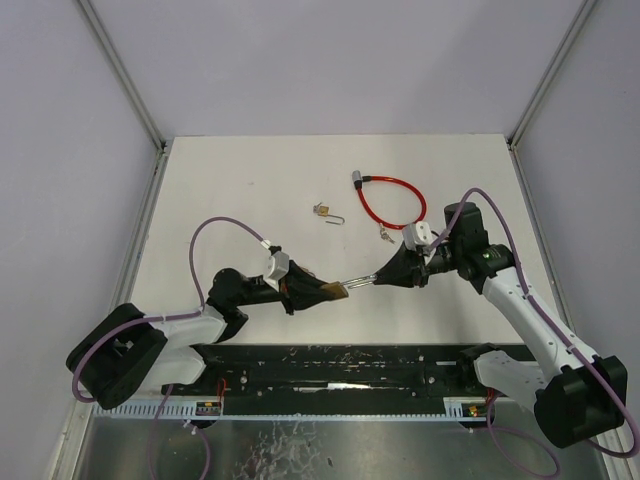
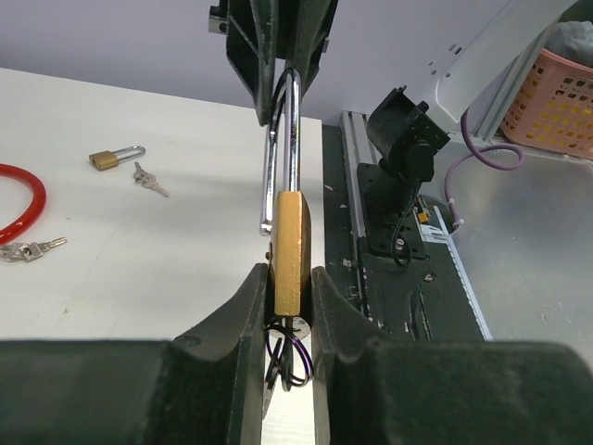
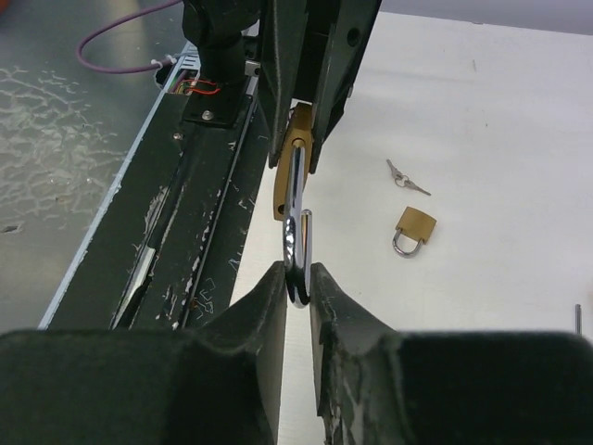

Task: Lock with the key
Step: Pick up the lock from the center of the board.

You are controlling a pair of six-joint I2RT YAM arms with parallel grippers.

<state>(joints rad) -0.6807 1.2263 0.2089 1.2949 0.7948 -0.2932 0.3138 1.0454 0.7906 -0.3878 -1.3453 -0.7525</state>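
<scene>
Now | padlock body: brass, flat, rectangular | shackle: long, glossy steel

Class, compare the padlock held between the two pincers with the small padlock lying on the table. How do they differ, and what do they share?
The held padlock is off the table, left pincer on its body, right pincer on its shackle; the small padlock lies untouched on it. The held padlock's shackle is long, the small padlock's short. Both have brass-coloured bodies and silver shackles.
</scene>
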